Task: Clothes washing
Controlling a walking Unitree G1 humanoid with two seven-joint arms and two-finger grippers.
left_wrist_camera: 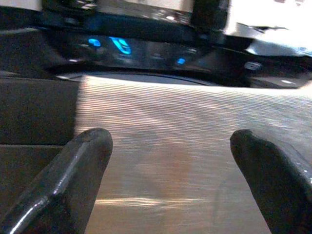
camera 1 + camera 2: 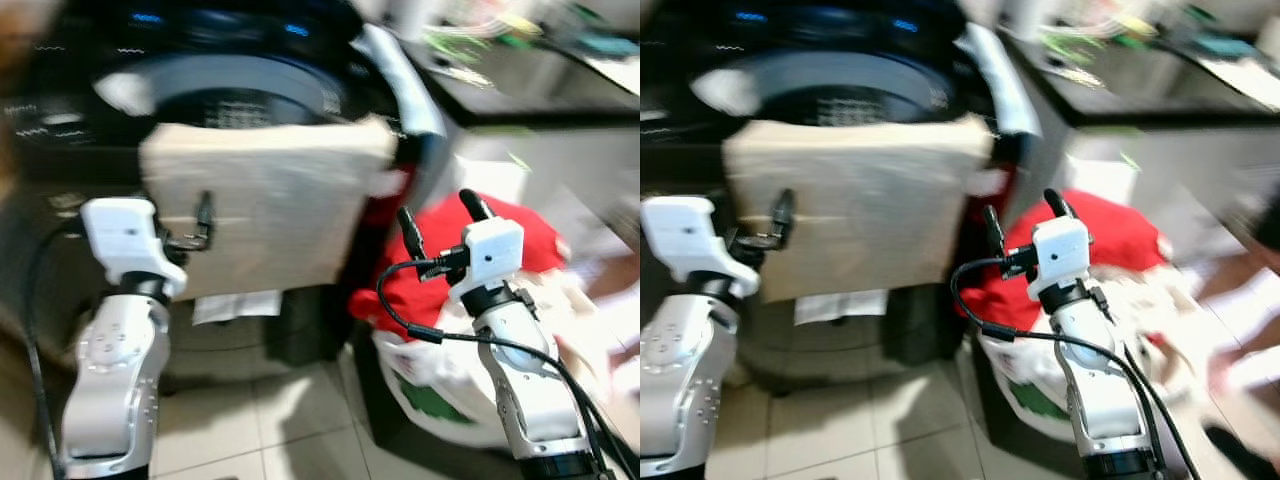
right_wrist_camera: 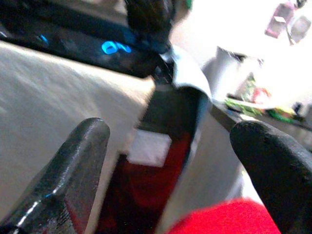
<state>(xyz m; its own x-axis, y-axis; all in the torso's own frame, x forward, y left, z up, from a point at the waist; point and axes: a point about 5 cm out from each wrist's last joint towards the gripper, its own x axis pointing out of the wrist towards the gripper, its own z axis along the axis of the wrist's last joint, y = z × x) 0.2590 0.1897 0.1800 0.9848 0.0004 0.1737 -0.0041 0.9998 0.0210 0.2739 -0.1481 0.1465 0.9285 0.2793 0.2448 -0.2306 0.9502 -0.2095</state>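
A beige cloth hangs out of the washing machine's round drum opening and covers its dark front. My left gripper is open right in front of the cloth's left part; its fingers stand wide apart with the cloth beyond them. My right gripper is open above a heap of red clothing to the right of the machine. In the right wrist view its fingers frame the cloth's right edge and some red fabric. The pictures are blurred.
A grey cabinet stands to the right. The red clothing lies in a white bag or basket with green marks on the tiled floor. A dark counter with clutter stands at the right. A white tag hangs below the cloth.
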